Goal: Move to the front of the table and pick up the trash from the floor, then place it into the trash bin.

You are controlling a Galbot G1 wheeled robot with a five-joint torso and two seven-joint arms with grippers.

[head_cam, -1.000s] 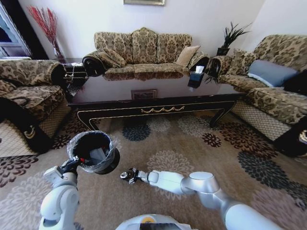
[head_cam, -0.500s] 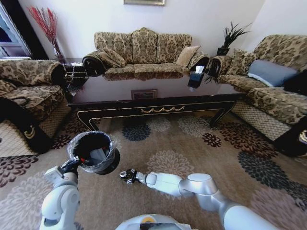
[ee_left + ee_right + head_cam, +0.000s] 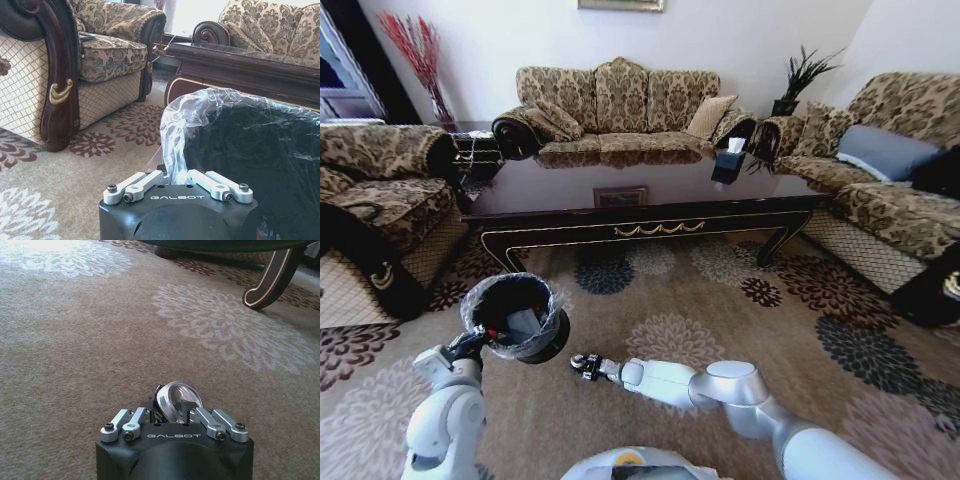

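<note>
The left gripper (image 3: pixel 177 176) is clamped on the bagged rim of the trash bin (image 3: pixel 516 316), holding it up at the near left above the floor (image 3: pixel 740 330). Inside the bin lie white paper and something red. To its right, the right gripper (image 3: pixel 173 412) is closed on a small round silvery can (image 3: pixel 178 399), low over the carpet. The table (image 3: pixel 640 195) stands farther back

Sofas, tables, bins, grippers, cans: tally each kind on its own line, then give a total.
Sofas: 3
Table: 1
Bin: 1
Grippers: 2
Can: 1
Total: 8
</note>
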